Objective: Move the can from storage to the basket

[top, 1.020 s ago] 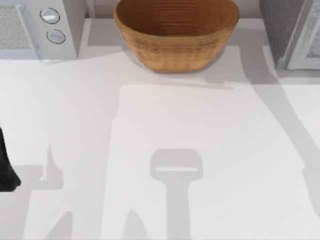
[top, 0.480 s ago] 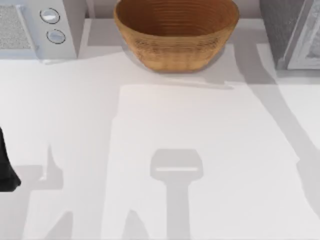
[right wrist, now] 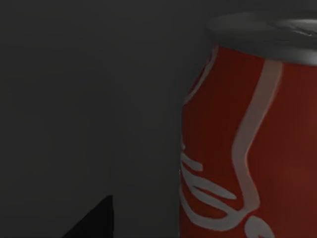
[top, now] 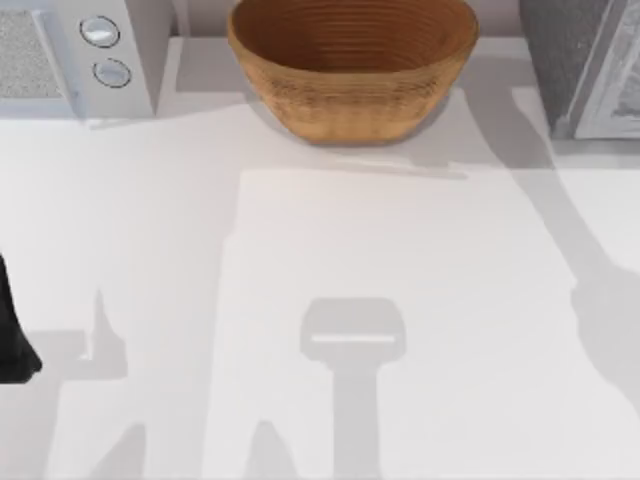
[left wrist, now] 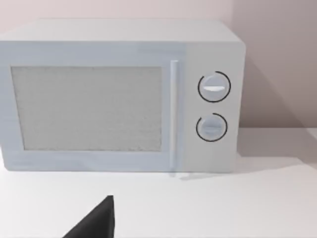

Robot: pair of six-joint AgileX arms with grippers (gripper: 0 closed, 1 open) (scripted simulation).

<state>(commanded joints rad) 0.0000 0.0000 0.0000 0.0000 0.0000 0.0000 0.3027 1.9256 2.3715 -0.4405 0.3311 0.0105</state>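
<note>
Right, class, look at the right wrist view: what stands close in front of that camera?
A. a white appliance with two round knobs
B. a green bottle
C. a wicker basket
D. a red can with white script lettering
D: the right wrist view shows the can, red with white script and a grey top, upright against a dark grey background; the basket sits at the table's far edge in the top view.

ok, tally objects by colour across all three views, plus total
Red: 1, the can
Tan-brown: 1, the basket
White: 1, the microwave
Dark grey: 1, the storage cabinet
Total: 4
</note>
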